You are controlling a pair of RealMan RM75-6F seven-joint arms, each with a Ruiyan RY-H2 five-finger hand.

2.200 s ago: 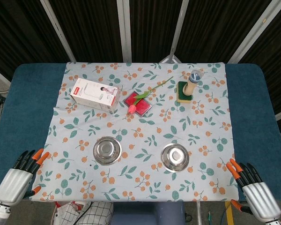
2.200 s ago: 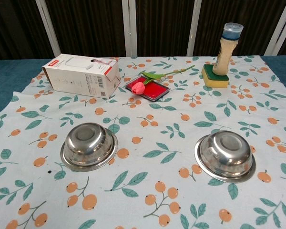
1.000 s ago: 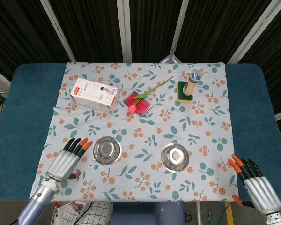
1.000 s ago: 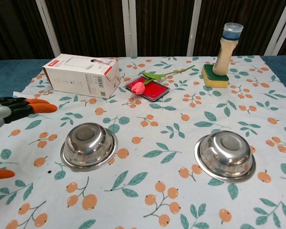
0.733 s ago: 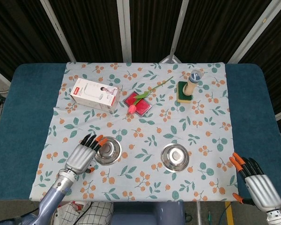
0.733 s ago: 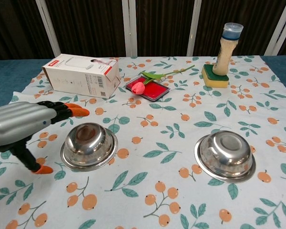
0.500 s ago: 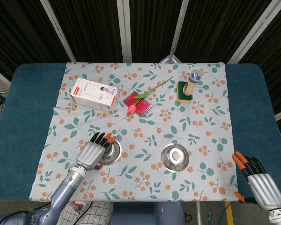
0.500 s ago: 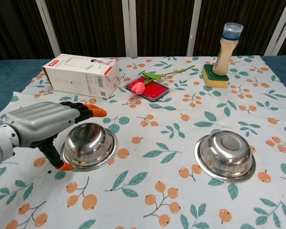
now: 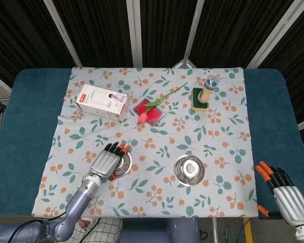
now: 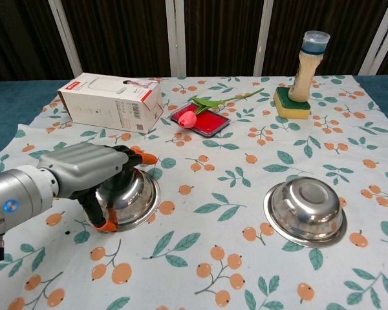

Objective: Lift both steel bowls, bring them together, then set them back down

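The left hand is spread over the left steel bowl, its palm covering the bowl's near-left side; the orange-tipped fingers are extended across the far rim, while the thumb is bent down at the near rim. In the chest view the thumb tip is seen at the rim's edge on the cloth, but whether the bowl is actually gripped cannot be told. The bowl is seated flat on the leaf-and-berry tablecloth.

The right steel bowl is placed well to the right of that hand, untouched. The right hand is seen only in the head view, held off the table's near-right corner, well apart from its bowl, with its fingers straight, apart and nothing in them.

Beyond the left hand a white carton is laid on its side. Further right a red tray with a tulip across it is found, then a bottle stood upright on a yellow-green sponge.
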